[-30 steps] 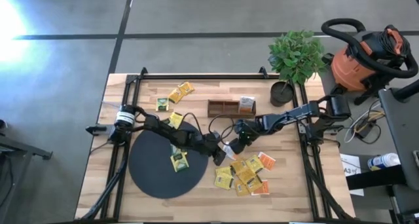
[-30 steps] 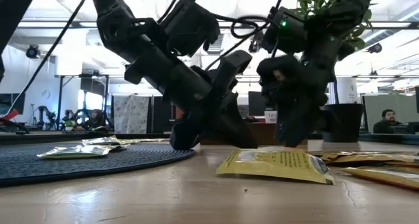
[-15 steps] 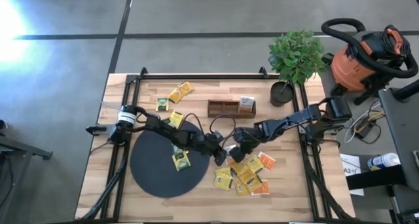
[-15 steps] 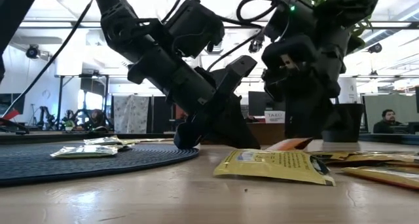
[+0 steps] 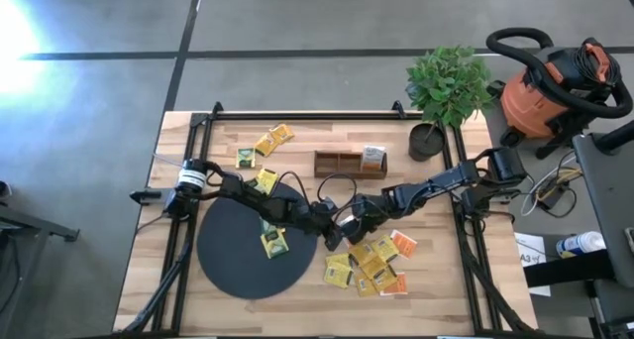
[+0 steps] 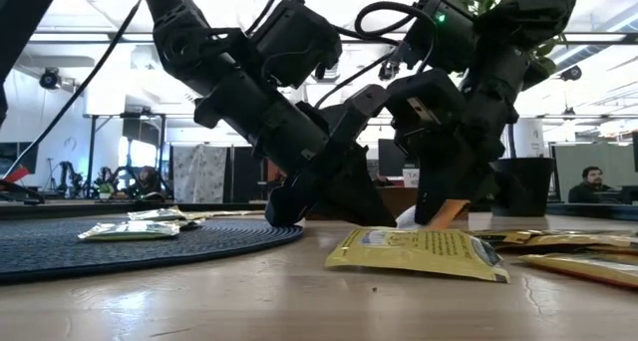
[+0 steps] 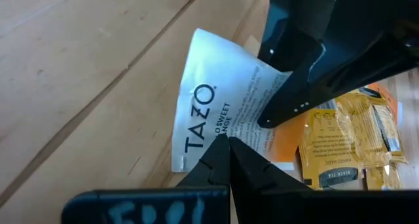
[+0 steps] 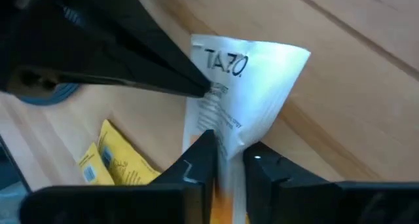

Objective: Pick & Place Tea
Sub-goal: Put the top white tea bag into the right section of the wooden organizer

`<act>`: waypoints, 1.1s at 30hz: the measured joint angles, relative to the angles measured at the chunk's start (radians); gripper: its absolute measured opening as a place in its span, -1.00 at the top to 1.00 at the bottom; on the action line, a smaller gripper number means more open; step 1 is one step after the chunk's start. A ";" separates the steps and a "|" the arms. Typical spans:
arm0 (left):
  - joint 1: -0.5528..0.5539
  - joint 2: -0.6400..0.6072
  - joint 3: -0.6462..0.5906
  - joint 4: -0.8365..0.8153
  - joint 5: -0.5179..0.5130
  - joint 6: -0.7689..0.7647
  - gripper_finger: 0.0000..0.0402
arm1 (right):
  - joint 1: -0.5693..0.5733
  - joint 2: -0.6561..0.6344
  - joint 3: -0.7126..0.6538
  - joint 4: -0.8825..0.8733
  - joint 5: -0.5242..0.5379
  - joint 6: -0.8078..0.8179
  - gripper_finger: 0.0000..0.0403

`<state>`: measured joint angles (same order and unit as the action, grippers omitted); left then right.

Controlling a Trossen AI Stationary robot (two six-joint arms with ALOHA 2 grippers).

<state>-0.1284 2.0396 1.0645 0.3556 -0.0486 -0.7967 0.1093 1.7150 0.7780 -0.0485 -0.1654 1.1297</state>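
Note:
An orange-and-white tea sachet hangs just above the wood between my two grippers, right of the black disc. My left gripper comes from the table's left and is shut on the sachet. My right gripper comes from the right and is shut on the same sachet. In the high view both meet near the table's middle, the left gripper beside the right gripper. Two yellow-green sachets lie flat on the disc. Several more lie on the wood at the near right. My left gripper pinches the sachet's side edge at its white end between its two shut fingers. The fingers slant down from the table's left. The sachet is tilted and clear of the table. My right gripper pinches the sachet about its middle, toward the orange end, one finger on each face. The fingers slant down from the table's right, opposite my left gripper's.
A brown wooden tray with an orange box stands at the far middle. More yellow sachets lie at the far left. A potted plant stands at the far right corner. A yellow sachet lies near the low camera.
My right gripper has gone toward the table's left and slightly down, to the sachet in my left gripper, and has taken hold of it. My left gripper has kept its place and its hold.

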 joint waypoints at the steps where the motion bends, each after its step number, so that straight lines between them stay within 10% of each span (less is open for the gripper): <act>1: 0.000 -0.001 0.000 0.000 0.000 0.000 1.00 | 0.000 -0.001 0.000 0.000 0.000 -0.004 0.81; 15: 0.027 -0.235 -0.007 -0.148 -0.067 0.093 1.00 | 0.048 -0.210 0.000 -0.185 0.224 -0.206 0.94; 21: 0.109 -0.393 -0.006 -0.155 0.068 0.139 0.95 | 0.092 -0.305 0.003 -0.188 0.248 -0.384 0.94; 33: 0.227 -0.471 -0.006 -0.254 0.486 0.168 0.18 | 0.084 -0.325 0.106 -0.205 0.297 -0.565 0.94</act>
<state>0.0984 1.5684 1.0584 0.1015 0.4372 -0.6292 0.1930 1.3902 0.8843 -0.2537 0.1315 0.5649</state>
